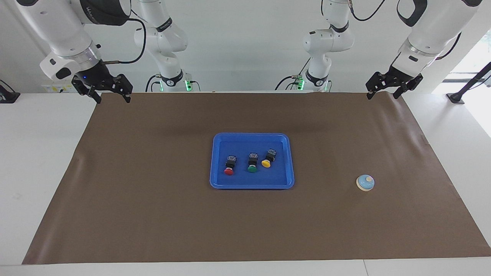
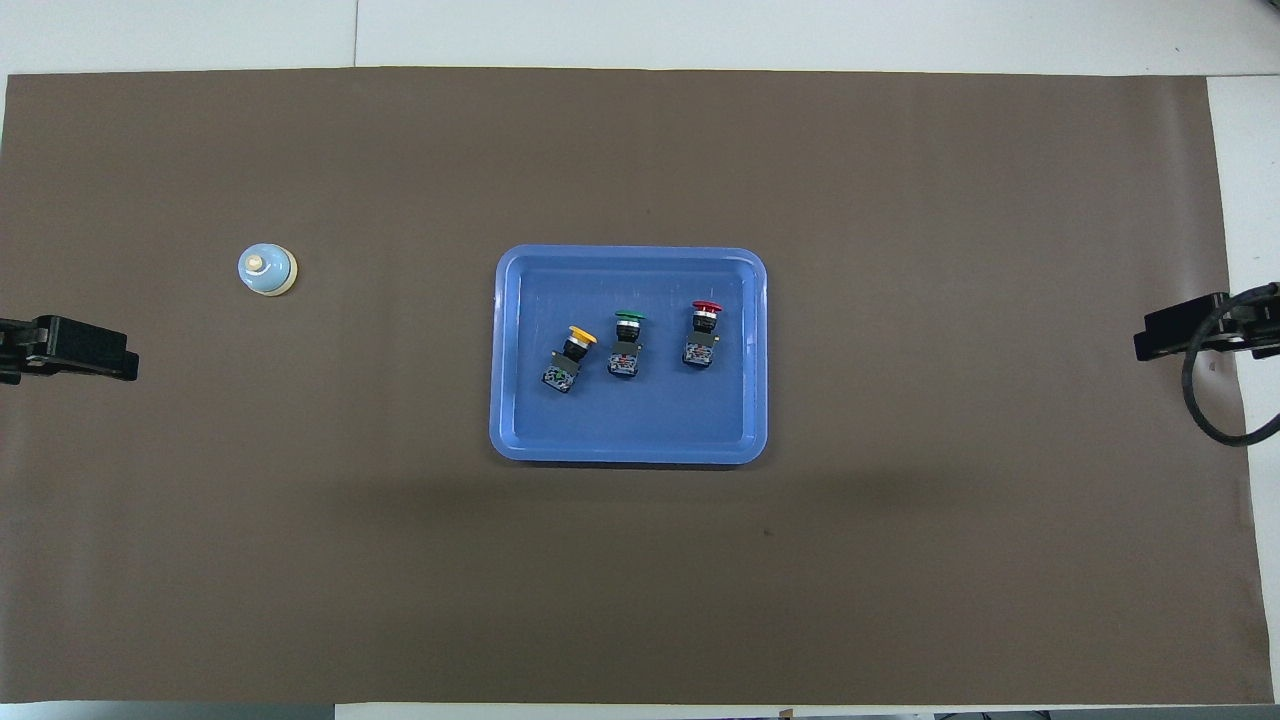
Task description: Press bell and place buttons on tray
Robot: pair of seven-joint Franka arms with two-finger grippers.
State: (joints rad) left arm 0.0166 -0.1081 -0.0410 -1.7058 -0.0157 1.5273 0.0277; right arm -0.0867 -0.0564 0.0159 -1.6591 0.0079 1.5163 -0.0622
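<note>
You have all three small black-bodied push-button switches, red-capped (image 1: 229,168), green-capped (image 1: 252,165) and yellow-capped (image 1: 267,159), lying on their sides in the shallow bright-blue plastic tray (image 1: 218,183) at mid-table, with the small light-blue dome bell (image 1: 365,183) on the brown paper mat (image 1: 153,222) at about 3 o'clock from the tray in the facing view. Treat the bell as light and rigid, likely to skid, so press straight down on its cream knob; the switches look stiff, best pinched across the black body. Both the left gripper (image 1: 384,88) and right gripper (image 1: 111,92) hang wide and empty over the mat's short edges, largely cut off overhead, and button detail is probably too small to read.
</note>
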